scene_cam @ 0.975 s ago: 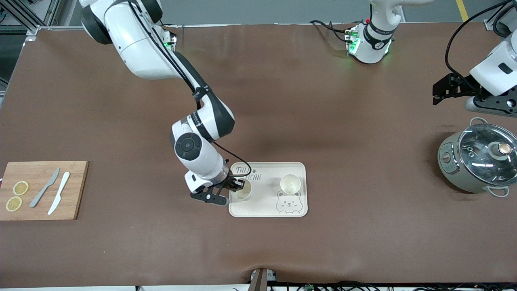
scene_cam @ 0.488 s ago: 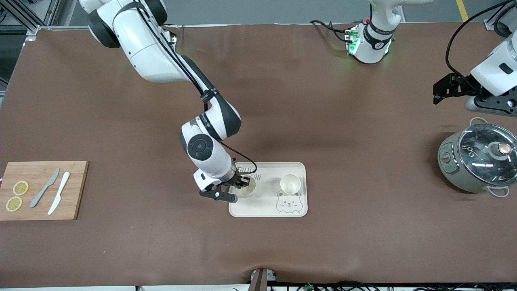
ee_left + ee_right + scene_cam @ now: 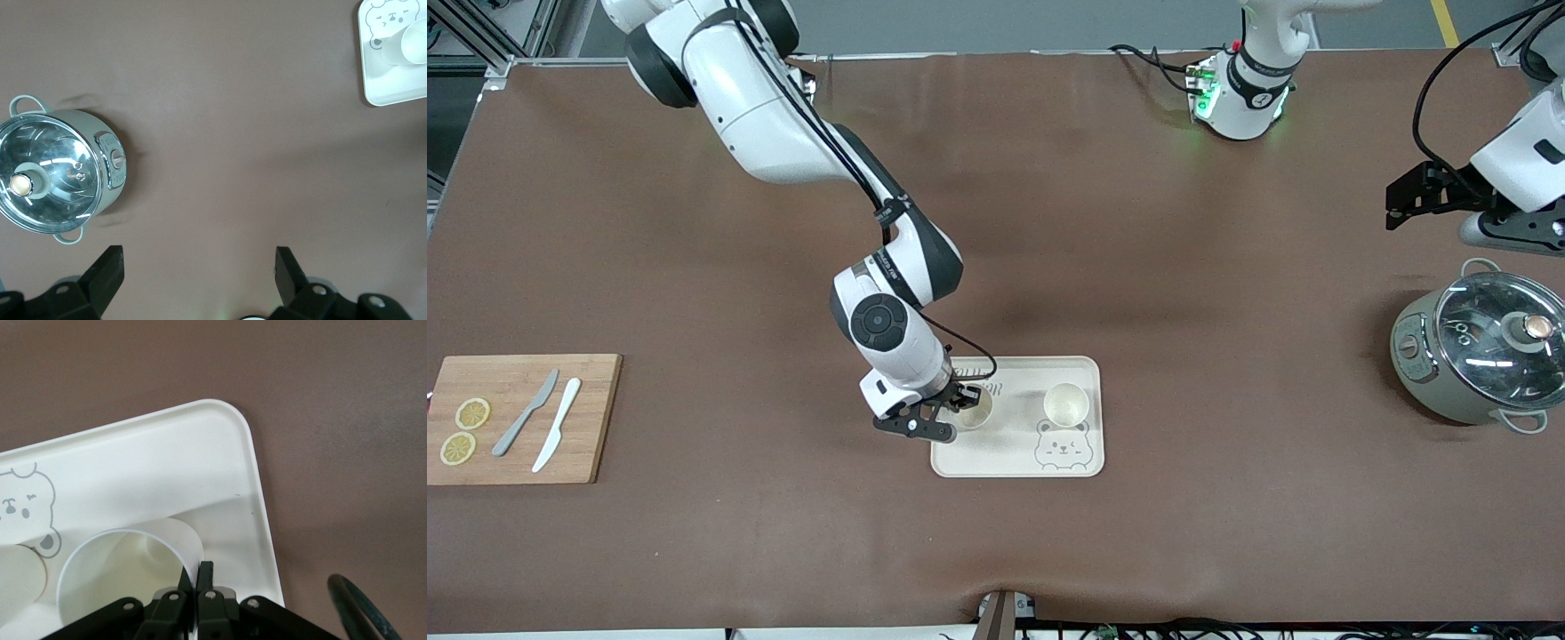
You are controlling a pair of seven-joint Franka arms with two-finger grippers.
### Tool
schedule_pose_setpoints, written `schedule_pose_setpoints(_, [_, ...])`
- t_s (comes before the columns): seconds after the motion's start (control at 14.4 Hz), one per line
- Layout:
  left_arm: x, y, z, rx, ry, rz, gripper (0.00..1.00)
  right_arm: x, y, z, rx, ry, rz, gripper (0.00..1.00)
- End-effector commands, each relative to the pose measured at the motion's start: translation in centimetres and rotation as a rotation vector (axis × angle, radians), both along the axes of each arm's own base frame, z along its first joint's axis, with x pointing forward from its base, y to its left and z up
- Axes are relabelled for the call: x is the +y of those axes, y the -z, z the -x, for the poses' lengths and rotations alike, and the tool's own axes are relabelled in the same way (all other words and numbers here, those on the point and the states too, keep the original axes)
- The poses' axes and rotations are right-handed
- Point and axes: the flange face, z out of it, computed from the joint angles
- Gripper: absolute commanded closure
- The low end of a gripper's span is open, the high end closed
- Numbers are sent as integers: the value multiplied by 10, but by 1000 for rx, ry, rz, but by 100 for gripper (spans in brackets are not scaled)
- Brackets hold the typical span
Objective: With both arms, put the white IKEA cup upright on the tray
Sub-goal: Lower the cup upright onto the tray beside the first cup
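Observation:
The cream tray [image 3: 1085,458] with a bear drawing lies near the table's middle. My right gripper [image 3: 963,399] is shut on the rim of a white cup [image 3: 975,412], upright over the tray's end toward the right arm. In the right wrist view the gripper [image 3: 197,577] pinches the cup's wall [image 3: 120,573] above the tray [image 3: 167,460]. A second white cup [image 3: 1065,404] stands upright on the tray. My left gripper [image 3: 1405,197] is open and empty, waiting above the table near the pot; in the left wrist view it [image 3: 200,273] holds nothing.
A grey pot with a glass lid [image 3: 1480,356] stands at the left arm's end; it also shows in the left wrist view [image 3: 60,173]. A wooden cutting board [image 3: 516,418] with two knives and lemon slices lies at the right arm's end.
My right gripper has lowered the cup over the tray's end, shifting it only slightly toward the second cup. The left arm drifted slightly.

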Motion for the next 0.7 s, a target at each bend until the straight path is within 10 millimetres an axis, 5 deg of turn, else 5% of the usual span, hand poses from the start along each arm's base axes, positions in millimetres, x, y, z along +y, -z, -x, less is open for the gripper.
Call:
schedule_pose_setpoints(0.0, [3, -4, 1, 0, 9, -2, 0, 8, 1, -1, -22, 1, 6, 100])
schedule_pose_setpoints(0.21, [3, -4, 0, -1, 7, -2, 0, 8, 2, -1, -21, 1, 7, 100])
schedule_pose_setpoints(0.28, [3, -3, -1, -1, 6, -2, 0, 6, 2, -2, -21, 4, 7, 93])
schedule_pose_setpoints(0.42, [3, -2, -2, 0, 6, -2, 0, -1, 2, -7, -19, 15, 5, 9])
schedule_pose_setpoints(0.49, [3, -2, -2, 0, 6, -2, 0, -2, 3, -7, -18, 13, 6, 0])
schedule_pose_setpoints(0.63, [4, -3, -2, -1, 6, -1, 0, -3, -2, -9, -24, 10, 3, 0])
